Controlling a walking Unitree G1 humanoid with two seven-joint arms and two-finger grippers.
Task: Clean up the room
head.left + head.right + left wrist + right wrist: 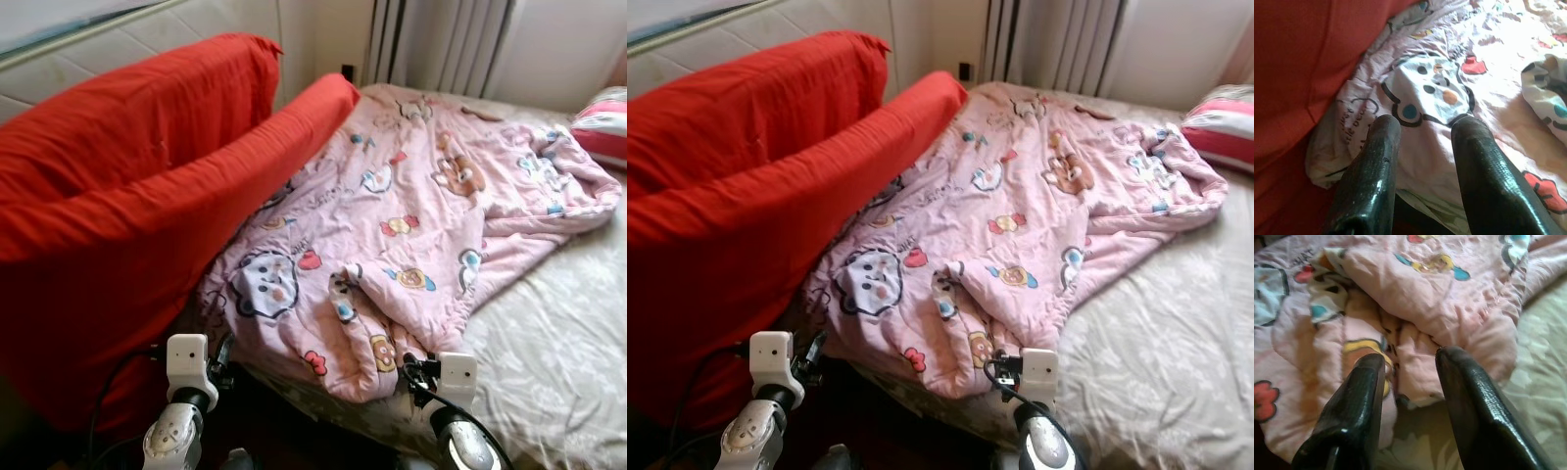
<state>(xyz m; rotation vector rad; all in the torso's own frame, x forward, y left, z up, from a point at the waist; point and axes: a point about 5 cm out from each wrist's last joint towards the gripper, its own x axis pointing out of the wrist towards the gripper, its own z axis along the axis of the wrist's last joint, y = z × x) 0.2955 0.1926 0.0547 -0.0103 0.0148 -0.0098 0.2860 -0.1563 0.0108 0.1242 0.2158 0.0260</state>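
A pink quilt (pixel 411 215) printed with cartoon figures lies crumpled across the bed, its near edge bunched in a fold (pixel 1415 298). My left gripper (pixel 1425 125) is open just in front of the quilt's near left edge, by a white cartoon face (pixel 1432 93), with nothing between its fingers. My right gripper (pixel 1408 357) is open at the quilt's bunched near corner, its fingertips (pixel 1454 357) close to the fabric and holding nothing. In the head views both wrists (pixel 186 362) (pixel 453 377) sit low at the foot of the quilt.
Two big red cushions (pixel 127 196) lean against the padded headboard (pixel 118 44) on the left and overlap the quilt's left edge. A grey patterned sheet (pixel 558 343) lies bare on the right. A pink-and-white striped pillow (pixel 602 122) sits far right; a grey curtain hangs behind.
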